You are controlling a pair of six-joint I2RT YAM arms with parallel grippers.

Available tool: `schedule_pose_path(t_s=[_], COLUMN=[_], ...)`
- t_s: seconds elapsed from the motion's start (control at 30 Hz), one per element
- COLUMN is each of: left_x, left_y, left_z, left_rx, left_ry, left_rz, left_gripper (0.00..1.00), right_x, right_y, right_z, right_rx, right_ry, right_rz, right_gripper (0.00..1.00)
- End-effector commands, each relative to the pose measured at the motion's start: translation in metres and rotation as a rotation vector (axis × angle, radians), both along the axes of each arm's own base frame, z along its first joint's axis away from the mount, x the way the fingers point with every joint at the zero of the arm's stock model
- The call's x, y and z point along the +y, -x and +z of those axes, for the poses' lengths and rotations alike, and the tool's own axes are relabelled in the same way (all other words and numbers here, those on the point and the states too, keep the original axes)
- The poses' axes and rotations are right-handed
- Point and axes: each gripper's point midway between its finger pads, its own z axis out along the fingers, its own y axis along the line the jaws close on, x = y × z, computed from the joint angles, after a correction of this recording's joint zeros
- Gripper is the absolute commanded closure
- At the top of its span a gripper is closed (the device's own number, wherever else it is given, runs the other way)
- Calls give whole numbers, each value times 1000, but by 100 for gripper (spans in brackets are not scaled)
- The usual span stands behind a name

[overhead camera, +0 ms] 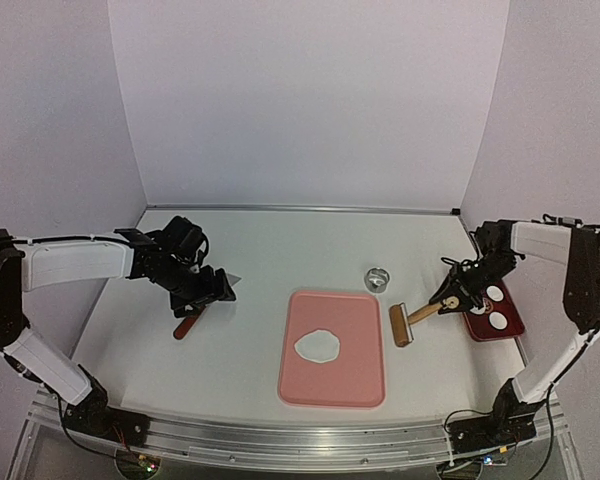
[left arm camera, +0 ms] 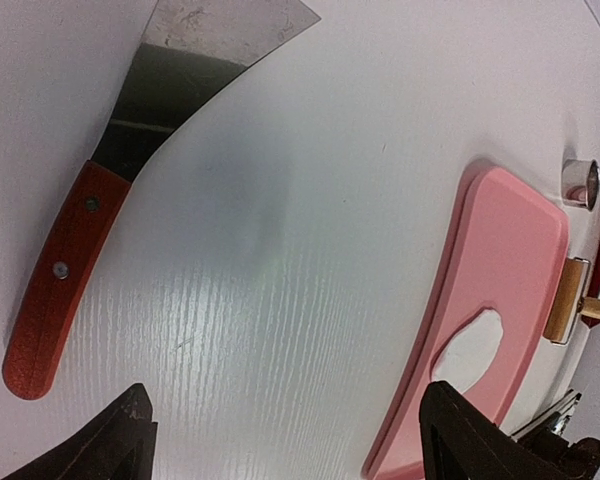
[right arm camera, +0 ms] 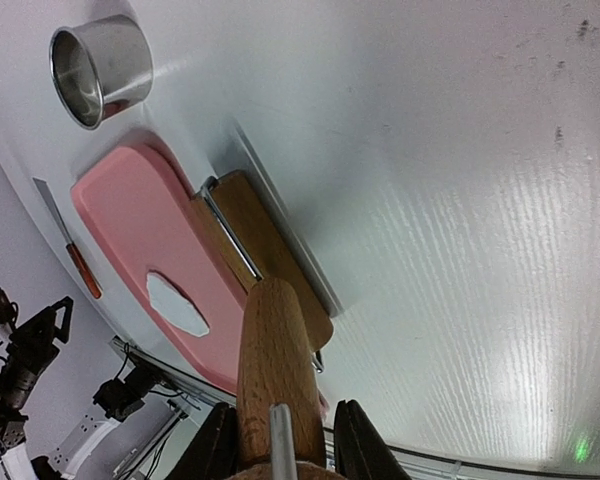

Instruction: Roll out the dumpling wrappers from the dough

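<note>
We log left arm [overhead camera: 75,262]: white shells, black joints | right arm [overhead camera: 542,240]: same white and black | cables [overhead camera: 65,415]: thin, black, looped near our bases | left gripper [left arm camera: 295,445] fingers [left arm camera: 130,435]: black, wedge-tipped | right gripper [right arm camera: 280,450]: black fingers, too.

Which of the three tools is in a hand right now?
The wooden roller: the right hand grips its handle. The red-handled scraper and the metal ring cutter lie free.
</note>
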Motion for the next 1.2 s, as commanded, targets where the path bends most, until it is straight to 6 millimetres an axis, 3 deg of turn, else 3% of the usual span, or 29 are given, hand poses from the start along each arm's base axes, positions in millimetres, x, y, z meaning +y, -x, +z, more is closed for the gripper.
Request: schedule_pose_path(t_s=[0.0,0.37,0.5,0.6,0.73,0.97,1.17], left_x=[-12,-15,-8,-5,-5,-13,-19], left_y=[-15,-15,-10,-8,-8,-17,-28], left_z=[13,12,14,15,16,17,31], left_rx=[-46,-47,-54,-60,-61,-66,-122], left_ry=[32,50,51,47,42,39,52], left_rz=[-32,-30,-11,-6,-10,-38,-54], left_gripper=[13,13,13,13,13,13,13], right_x=[-3,15,2,-11,-26,-35,-16], right_y=[10,11,6,2,0,-8,-28], right_z=[-42,-61,-59,-54,-46,-22,19], right_rx=[45,55,28,-8,-48,-149,-335], right_ry=[178,334,416,493,577,631,531], right_rz=[85,179,167,167,150,143,181], right_gripper=[92,79,65,48,39,33,30])
